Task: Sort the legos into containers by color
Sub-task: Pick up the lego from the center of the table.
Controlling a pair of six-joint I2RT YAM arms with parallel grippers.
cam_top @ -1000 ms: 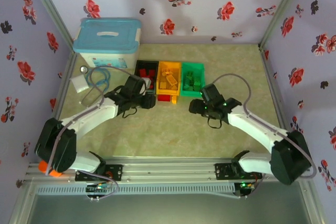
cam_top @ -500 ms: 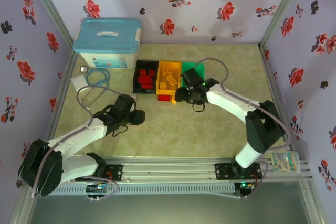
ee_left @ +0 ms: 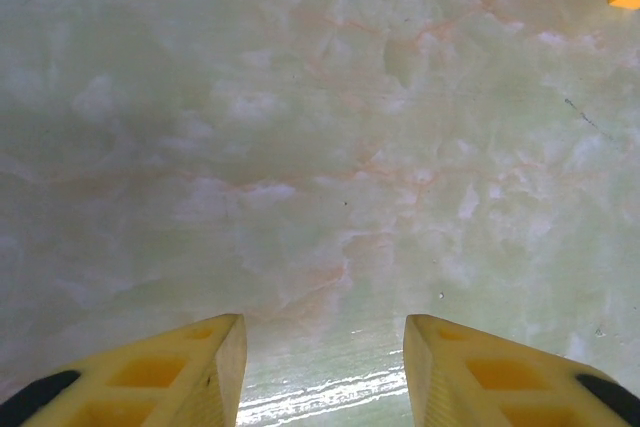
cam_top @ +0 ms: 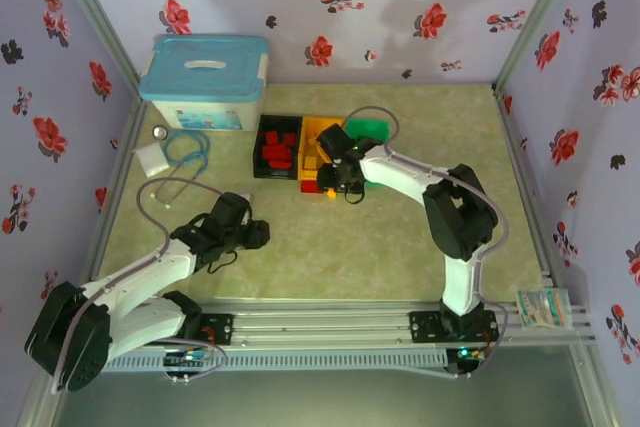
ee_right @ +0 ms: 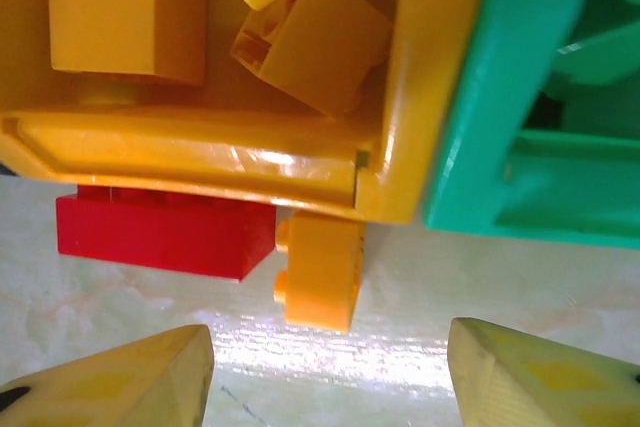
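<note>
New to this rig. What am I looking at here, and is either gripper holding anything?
Two robot arms bolted to a table, each with a two-finger gripper. One picture is from overhead behind them; two are wrist cameras looking past yellow fingers. On the table: black bin, orange-yellow bin, green bin, all holding bricks, plus a lidded white box. Left gripper: open over bare table. Right gripper: open, empty, above a red brick and an orange brick just outside the orange-yellow bin.

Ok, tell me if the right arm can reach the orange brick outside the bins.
Probably yes: the right gripper hangs open right at the orange brick, nothing between, though the red brick beside it may get in the way.
</note>
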